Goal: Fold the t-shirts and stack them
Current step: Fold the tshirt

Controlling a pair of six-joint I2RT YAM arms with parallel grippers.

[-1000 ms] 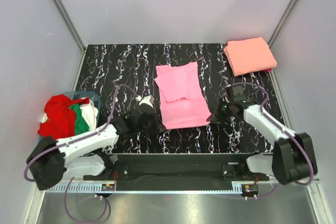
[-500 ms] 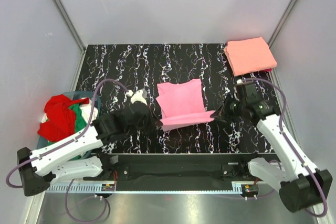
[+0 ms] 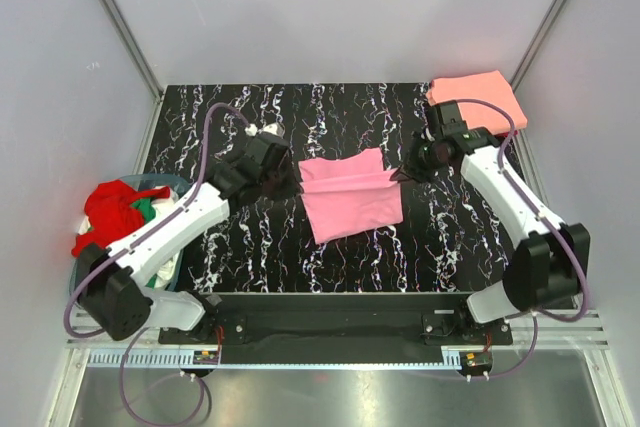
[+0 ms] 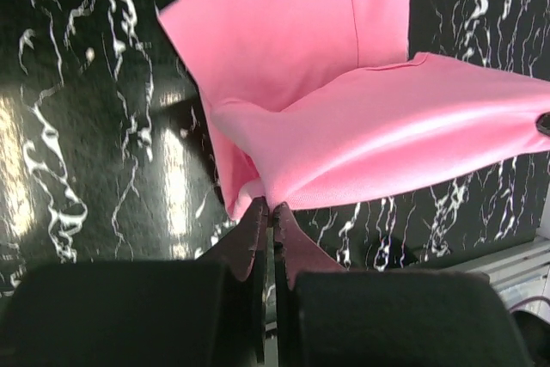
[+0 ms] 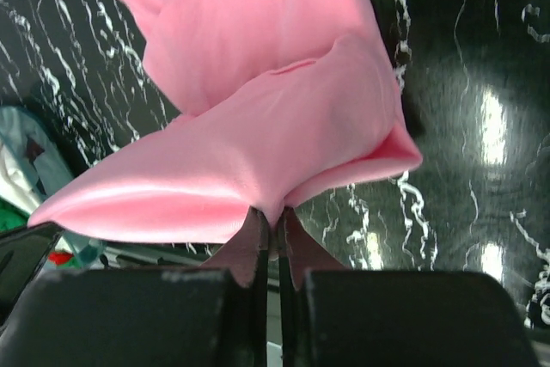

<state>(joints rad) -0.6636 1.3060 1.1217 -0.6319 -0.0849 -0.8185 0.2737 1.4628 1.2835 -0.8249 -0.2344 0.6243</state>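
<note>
Fold step on pink shirt: left claw and right claw are each pinched shut on 1 corner of a raised edge, with the cloth taut between them and the rest lying flat below. Salmon stack sits just beyond the right claw. The next move likely calls for both claws to lower evenly, lay the edge square, then release together.
</note>
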